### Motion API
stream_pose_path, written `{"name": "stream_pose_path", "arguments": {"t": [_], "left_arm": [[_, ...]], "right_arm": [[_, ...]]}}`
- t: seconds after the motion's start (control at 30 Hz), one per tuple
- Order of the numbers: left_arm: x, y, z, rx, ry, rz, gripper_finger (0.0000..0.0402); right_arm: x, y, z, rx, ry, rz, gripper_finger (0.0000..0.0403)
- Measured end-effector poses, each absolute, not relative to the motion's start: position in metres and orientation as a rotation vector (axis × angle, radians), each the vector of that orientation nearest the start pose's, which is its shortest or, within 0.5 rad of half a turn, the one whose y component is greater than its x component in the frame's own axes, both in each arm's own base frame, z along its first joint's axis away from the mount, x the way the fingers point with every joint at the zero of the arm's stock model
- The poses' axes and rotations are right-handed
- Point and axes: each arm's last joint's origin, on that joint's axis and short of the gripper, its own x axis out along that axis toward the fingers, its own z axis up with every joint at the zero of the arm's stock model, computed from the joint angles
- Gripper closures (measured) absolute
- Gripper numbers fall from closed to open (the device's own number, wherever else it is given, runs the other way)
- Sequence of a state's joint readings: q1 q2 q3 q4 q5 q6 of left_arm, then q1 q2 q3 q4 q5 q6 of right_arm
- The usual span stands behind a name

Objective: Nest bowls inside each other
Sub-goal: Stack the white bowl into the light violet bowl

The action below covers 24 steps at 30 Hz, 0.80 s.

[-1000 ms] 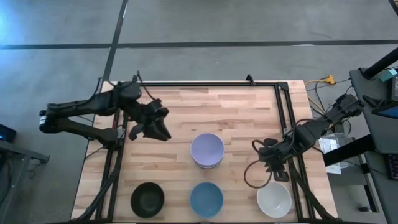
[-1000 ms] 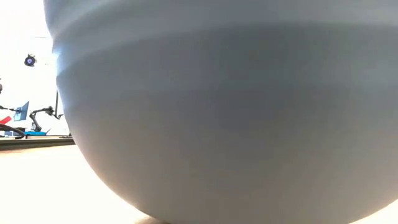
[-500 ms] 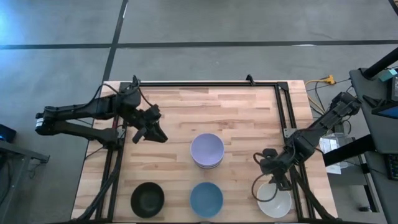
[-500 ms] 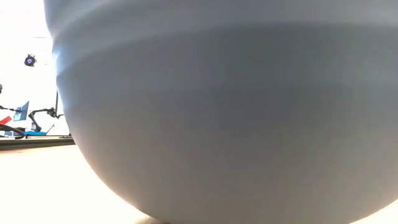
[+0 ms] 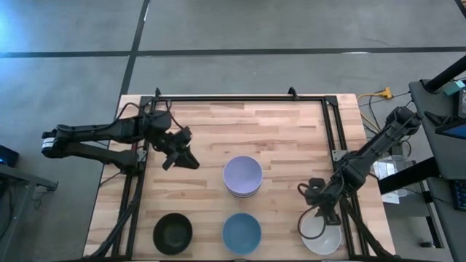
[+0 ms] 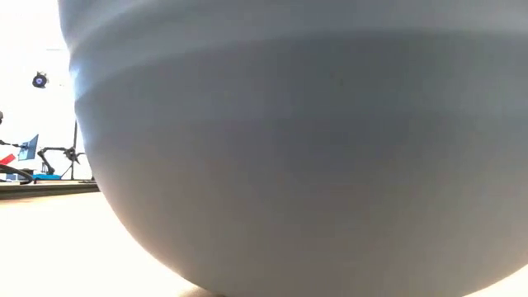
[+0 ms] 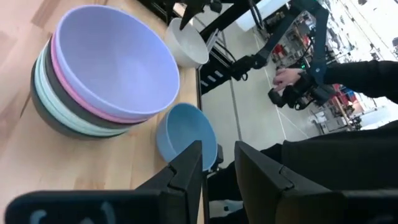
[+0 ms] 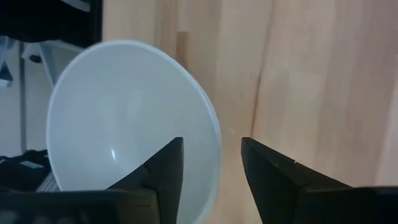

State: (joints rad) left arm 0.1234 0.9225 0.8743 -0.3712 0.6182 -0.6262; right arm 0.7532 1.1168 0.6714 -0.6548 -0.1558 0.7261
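A stack of bowls with the lavender one on top (image 5: 242,175) stands on its base at the table's middle; in the left wrist view (image 7: 106,68) pink, pale green and dark rims show under it. A black bowl (image 5: 172,233), a blue bowl (image 5: 242,233) and a white bowl (image 5: 321,235) stand in a row along the near edge. My right gripper (image 8: 212,142) is open over the white bowl's far rim (image 8: 211,127), one finger over the hollow and one outside. My left gripper (image 5: 180,154) is open and empty, left of the stack.
A black metal frame (image 5: 331,131) runs along the table's far, left and right sides. The blue bowl's wall (image 6: 289,165) fills most of the low view and hides most of the table. A person's arm (image 7: 348,68) shows in the room beyond the table.
My right gripper has gone toward the table's near edge and down, from beside the white bowl to over its far rim. My left gripper has shifted a little toward the near edge. The bowls have stayed where they were.
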Motion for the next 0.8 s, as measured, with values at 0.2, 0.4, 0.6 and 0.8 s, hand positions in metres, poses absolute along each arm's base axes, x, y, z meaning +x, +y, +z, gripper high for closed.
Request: {"name": "stream_pose_path", "arguments": {"t": [0.2, 0.4, 0.6, 0.8], "left_arm": [[0.193, 0.008, 0.327, -0.745, 0.505, -0.338, 0.0323], [0.194, 0.008, 0.329, -0.735, 0.481, -0.346, 0.0323], [0.194, 0.008, 0.330, -0.735, 0.480, -0.345, 0.0323], [0.194, 0.008, 0.329, -0.736, 0.481, -0.344, 0.0323]], "right_arm": [[0.137, 0.135, 0.194, 0.302, 1.311, 0.352, 0.0252], [0.135, 0.133, 0.189, 0.299, 1.323, 0.342, 0.0253], [0.134, 0.131, 0.184, 0.295, 1.336, 0.332, 0.0253], [0.133, 0.131, 0.179, 0.301, 1.328, 0.338, 0.0253]]}}
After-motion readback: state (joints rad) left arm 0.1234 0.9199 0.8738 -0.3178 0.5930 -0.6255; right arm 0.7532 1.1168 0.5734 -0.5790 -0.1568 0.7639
